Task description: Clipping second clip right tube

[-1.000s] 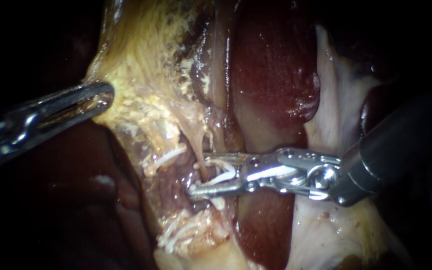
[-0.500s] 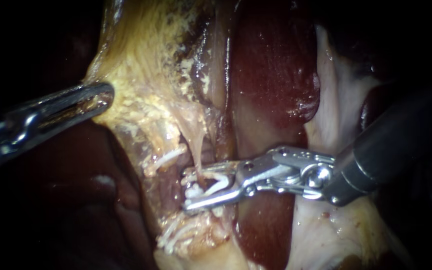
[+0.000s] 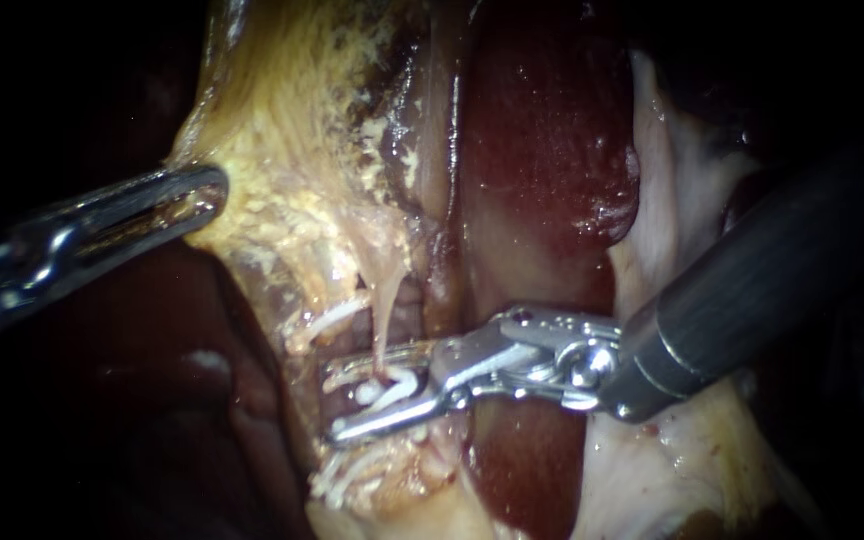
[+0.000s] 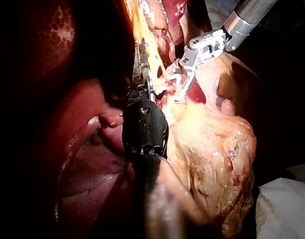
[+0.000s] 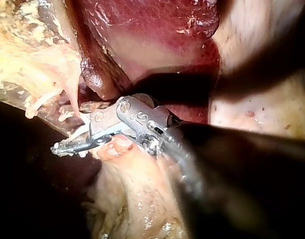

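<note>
Tube slot: taken up by my right instrument (image 3: 332, 405), its metal jaws apart astride the thin pale tube (image 3: 382, 320), both bearing on a white plastic clip (image 3: 392, 388).
Above jaws: short bare tube, narrow gaps beside it.
Left flank: fitted white clip (image 3: 337, 315); yellow fatty tissue (image 3: 292, 170) clamped by my left instrument (image 3: 197, 195).
Right flank: dark red liver lobe (image 3: 542, 150) and grey shaft (image 3: 732, 290) block it.
Below: lower white clip (image 3: 352, 470) just beneath.
Lower left: dark liver surface (image 3: 152, 400), unoccupied.
</note>
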### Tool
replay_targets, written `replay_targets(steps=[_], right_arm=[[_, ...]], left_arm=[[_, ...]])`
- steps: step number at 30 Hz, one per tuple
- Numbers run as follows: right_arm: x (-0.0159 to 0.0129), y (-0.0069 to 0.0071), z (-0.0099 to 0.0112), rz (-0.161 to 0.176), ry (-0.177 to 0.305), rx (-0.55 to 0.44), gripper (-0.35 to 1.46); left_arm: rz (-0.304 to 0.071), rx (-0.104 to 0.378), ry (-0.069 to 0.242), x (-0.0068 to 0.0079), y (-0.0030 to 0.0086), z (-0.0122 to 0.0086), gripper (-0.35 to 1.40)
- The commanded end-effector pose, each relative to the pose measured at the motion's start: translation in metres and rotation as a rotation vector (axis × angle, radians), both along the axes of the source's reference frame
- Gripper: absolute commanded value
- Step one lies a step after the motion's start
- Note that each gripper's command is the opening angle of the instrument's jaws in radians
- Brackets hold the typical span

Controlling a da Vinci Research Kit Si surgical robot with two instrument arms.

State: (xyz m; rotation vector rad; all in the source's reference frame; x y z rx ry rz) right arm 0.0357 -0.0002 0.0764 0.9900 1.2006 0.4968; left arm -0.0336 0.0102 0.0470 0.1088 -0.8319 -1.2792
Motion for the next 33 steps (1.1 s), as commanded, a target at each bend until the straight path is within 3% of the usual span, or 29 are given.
replay_targets(steps=[1, 11, 15, 16, 19, 33], right_arm=[[-0.0001, 0.0002, -0.0001, 0.001, -0.001, 0.0, 0.44], [-0.0007, 0.0004, -0.0002, 0.004, 0.001, 0.001, 0.28], [-0.0015, 0.0007, -0.0002, 0.03, -0.014, -0.005, -0.29], [-0.0018, 0.0009, -0.0002, 0.03, -0.016, 0.002, -0.35], [-0.0022, 0.0012, 0.0001, 0.046, -0.026, 0.012, -0.35], [-0.0021, 0.001, 0.0004, 0.046, -0.03, 0.015, -0.35]], left_arm=[[0.0, 0.0, 0.0, 0.0, 0.0, 0.0, -0.35], [0.0, 0.0, 0.0, 0.0, 0.0, -0.0001, -0.35], [0.0, 0.0, 0.0, 0.0, 0.0, -0.0001, -0.35], [0.0, 0.0, 0.0, 0.0, 0.0, -0.0001, -0.35], [0.0, 0.0, 0.0, 0.0, 0.0, -0.0001, -0.35], [-0.001, 0.0, 0.0, 0.0, -0.0001, -0.0002, -0.35]])
